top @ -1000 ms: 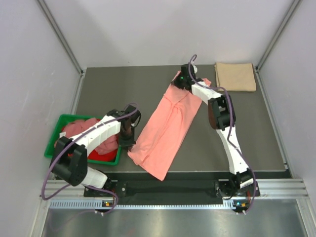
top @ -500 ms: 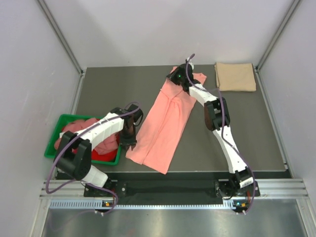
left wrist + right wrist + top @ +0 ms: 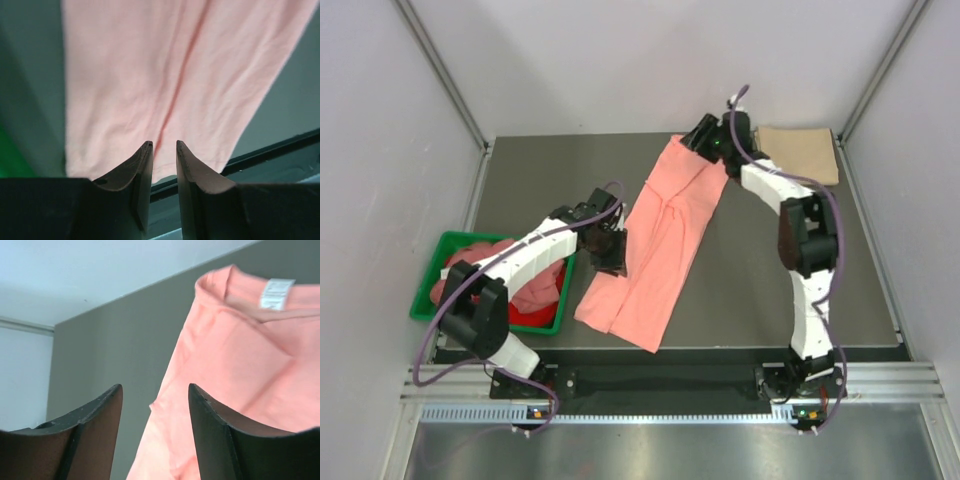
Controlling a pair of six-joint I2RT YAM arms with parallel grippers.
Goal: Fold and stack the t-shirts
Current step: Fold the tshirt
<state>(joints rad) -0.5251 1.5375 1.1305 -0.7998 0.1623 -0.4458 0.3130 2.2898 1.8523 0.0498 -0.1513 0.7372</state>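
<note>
A salmon-pink t-shirt lies on the dark table as a long strip folded lengthwise, running from the back middle toward the front edge. My left gripper hovers at its left edge, open with nothing between its fingers; the pink cloth lies beneath. My right gripper is at the collar end, open and empty, with the shirt and its white label beneath it. A folded tan t-shirt lies at the back right. More pink and red t-shirts fill the bin.
A green plastic bin stands at the front left of the table, under my left arm. Grey walls close in the left, back and right sides. The table's front edge runs just beyond the shirt's lower end.
Both grippers opened and let go of the salmon-pink shirt, which now lies flat. The left gripper moved right and back over the cloth; the right gripper swung back and right to the collar end.
</note>
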